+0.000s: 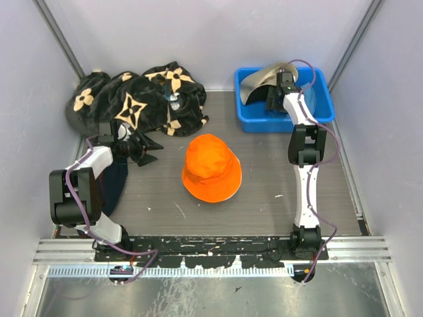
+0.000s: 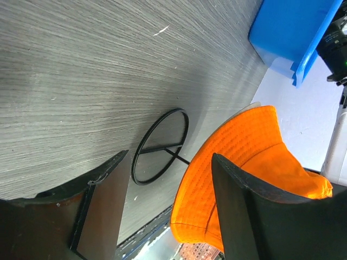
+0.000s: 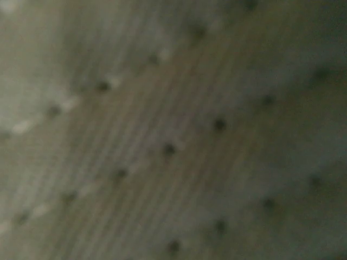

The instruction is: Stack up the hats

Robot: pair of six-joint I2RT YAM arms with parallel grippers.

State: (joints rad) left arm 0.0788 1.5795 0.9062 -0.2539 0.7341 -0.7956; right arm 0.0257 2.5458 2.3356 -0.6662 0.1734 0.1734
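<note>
The orange hat (image 1: 211, 168) lies in the middle of the desk (image 1: 264, 191), with its crown up and its round brim raised above the surface on a thin black stand. It stands free, and no gripper touches it.

The blue bin (image 1: 314, 109) sits in the far right corner of the desk. The beige hat (image 1: 261, 79) is in this bin, and its brim rises above the far left part of the bin's rim. The right gripper (image 1: 279, 84) is down in the bin, just beside this hat or against it. The right wrist view is filled with a blurred pale fabric with small dark dots, so the fingers cannot be seen there. It is not possible to tell whether this gripper grasps the beige hat or only stands wide next to it.

The left gripper (image 1: 141, 150) is low near the left edge of the desk, at the near border of the black cloth (image 1: 132, 102) with tan flowers, which is heaped in the far left corner. In the left wrist view its fingers (image 2: 244, 216) are spread apart and nothing is between them; only the bare desk, a thin black ring (image 2: 160, 146) on it and part of the orange hat show in the gap. A dark garment (image 1: 117, 185) lies at the left edge, partly under the left arm.
</note>
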